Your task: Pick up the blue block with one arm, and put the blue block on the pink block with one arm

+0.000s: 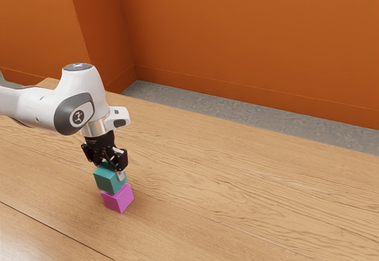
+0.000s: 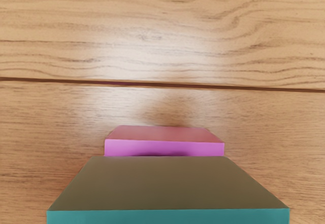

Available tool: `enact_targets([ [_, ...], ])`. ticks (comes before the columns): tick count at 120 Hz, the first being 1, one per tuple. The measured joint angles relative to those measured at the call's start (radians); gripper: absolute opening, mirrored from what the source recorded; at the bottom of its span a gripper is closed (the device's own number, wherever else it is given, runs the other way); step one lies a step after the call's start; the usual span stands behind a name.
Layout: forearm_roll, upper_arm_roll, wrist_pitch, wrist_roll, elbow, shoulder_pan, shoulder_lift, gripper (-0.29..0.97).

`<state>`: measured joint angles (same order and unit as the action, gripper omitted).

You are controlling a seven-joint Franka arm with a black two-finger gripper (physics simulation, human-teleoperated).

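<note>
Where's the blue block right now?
Exterior view's lower left: the blue block is held just above the pink block, directly under the end effector.

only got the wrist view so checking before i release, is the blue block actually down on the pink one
Observer: Not yet. From the side, the blue block is just above the pink block with a small gap between them.
Operator: squarely over it
Observer: Not quite. It is a little toward the exterior view's left of the pink block.
Operator: jaws on it or open
Observer: The jaws are closed on the blue block from two sides, near its top.
</note>
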<state>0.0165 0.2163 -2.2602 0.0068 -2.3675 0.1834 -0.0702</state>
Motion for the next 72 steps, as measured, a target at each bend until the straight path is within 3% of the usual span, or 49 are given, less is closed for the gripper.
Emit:
enact_targets([
  [32,0.024,0.000,0.005,0.012,-0.001,0.000,-0.009,0.55],
  [44,0.025,-0.016,0.034,0.015,0.015,-0.002,-0.115,0.60],
  [59,-0.010,-0.017,0.237,0.019,0.211,0.001,-0.196,0.63],
  [72,-0.041,-0.009,0.380,0.023,0.260,0.000,-0.198,0.65],
])
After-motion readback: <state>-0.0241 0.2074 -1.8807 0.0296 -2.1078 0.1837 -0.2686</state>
